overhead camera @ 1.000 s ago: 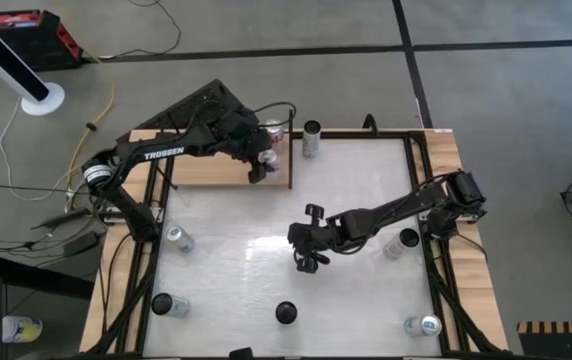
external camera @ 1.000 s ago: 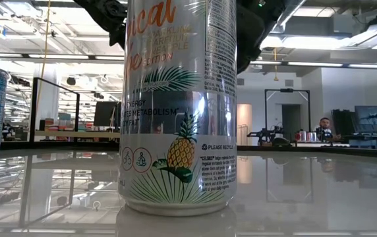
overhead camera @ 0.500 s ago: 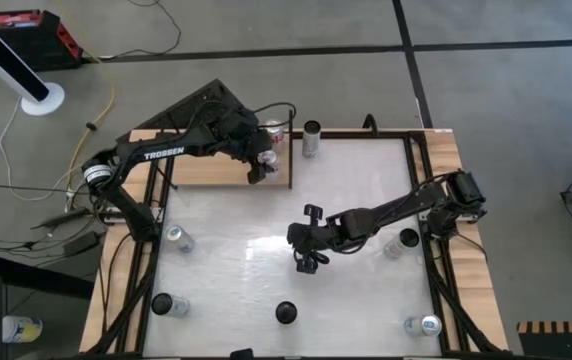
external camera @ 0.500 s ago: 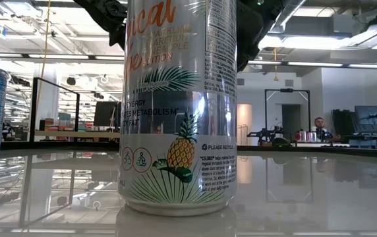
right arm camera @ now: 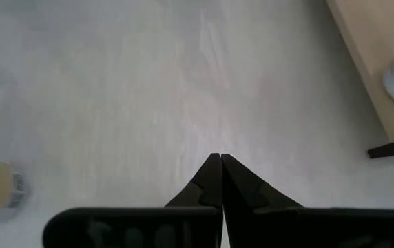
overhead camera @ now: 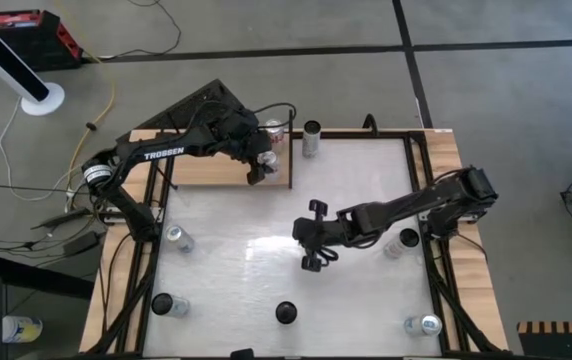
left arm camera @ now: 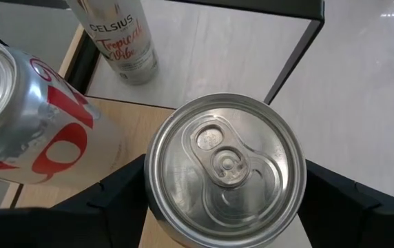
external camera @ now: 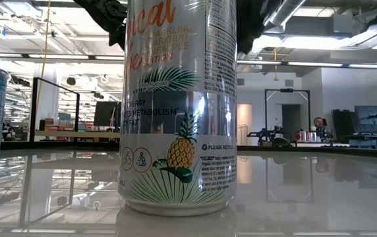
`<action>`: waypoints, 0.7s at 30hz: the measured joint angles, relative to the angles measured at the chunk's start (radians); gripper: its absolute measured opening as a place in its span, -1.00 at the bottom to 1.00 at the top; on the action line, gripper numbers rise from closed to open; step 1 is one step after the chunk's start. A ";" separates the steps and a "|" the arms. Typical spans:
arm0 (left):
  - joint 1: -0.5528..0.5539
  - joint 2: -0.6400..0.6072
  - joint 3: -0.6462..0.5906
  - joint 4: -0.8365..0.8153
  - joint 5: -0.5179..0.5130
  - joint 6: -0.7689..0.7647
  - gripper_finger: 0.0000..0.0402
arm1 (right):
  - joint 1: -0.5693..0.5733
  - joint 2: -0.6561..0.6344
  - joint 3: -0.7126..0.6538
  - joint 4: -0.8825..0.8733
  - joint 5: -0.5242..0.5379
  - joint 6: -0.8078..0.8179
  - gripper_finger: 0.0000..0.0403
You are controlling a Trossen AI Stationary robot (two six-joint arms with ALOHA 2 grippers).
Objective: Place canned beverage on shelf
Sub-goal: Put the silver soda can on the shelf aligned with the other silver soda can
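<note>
The left hand (overhead camera: 262, 158) grips a can (overhead camera: 266, 157) over the shelf (overhead camera: 206, 170); the right hand (overhead camera: 311, 262) hangs mid-table.

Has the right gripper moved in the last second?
Yes, slightly. In the low view the shut right gripper has risen a little.

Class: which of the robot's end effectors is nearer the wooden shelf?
Left. The left end effector is over the shelf, around a can. The right end effector is shut above mid-table, away from it.
</note>
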 joint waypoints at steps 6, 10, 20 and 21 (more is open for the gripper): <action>0.000 0.000 0.000 0.014 0.000 0.005 0.39 | 0.005 -0.043 0.000 -0.006 0.001 -0.006 -0.89; 0.000 0.000 -0.001 0.036 0.000 0.005 0.39 | 0.004 -0.065 0.000 -0.005 0.002 -0.012 -0.89; 0.000 0.000 -0.001 0.032 -0.001 0.012 0.39 | 0.004 -0.077 0.000 -0.007 0.004 -0.015 -0.89; 0.000 0.000 -0.001 0.032 -0.001 0.012 0.39 | 0.004 -0.077 0.000 -0.007 0.004 -0.015 -0.89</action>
